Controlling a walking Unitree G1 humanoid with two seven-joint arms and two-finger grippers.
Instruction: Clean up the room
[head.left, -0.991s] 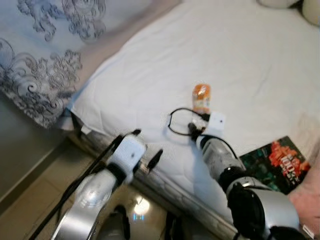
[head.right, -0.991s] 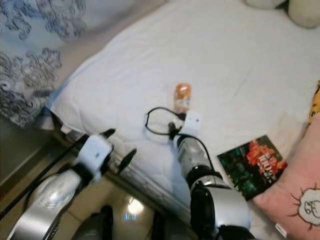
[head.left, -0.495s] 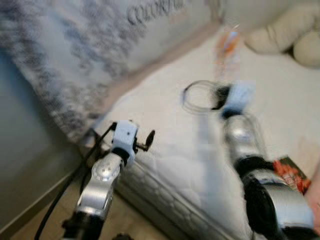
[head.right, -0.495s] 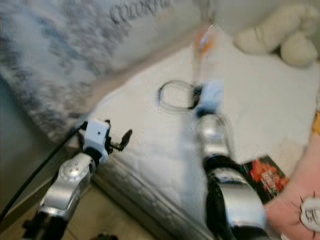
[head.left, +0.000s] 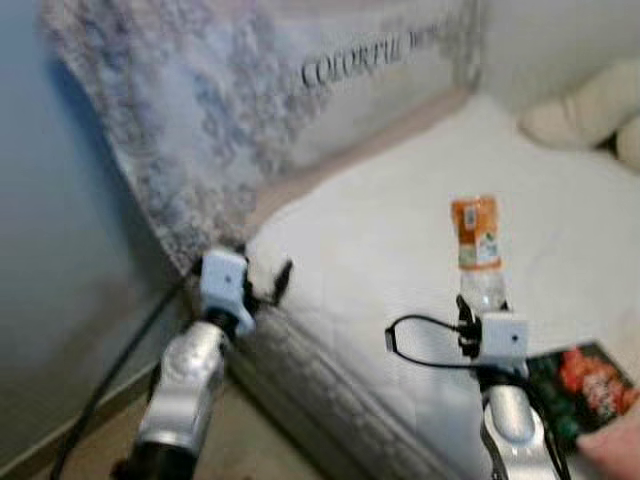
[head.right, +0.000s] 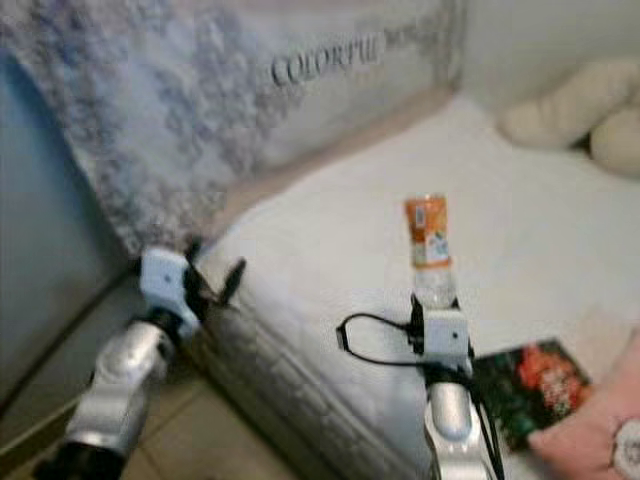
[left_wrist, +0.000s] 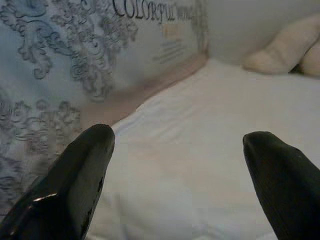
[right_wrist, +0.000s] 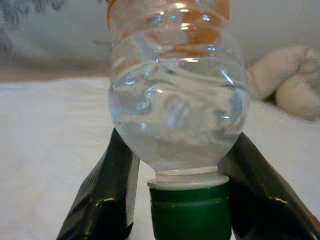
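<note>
Book (head.left: 575, 385) apparently on bed (head.left: 380, 250), right.

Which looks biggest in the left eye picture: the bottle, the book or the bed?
1. The bed, by far.
2 and 3. The bottle and the book look close in size; the book is cut off at the picture's edge, so I won't rank them.

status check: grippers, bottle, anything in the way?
Right gripper shut on bottle, raised above bed, cap toward wrist. Left gripper open, at bed's edge. Nothing blocking; magazine lies beside.
</note>
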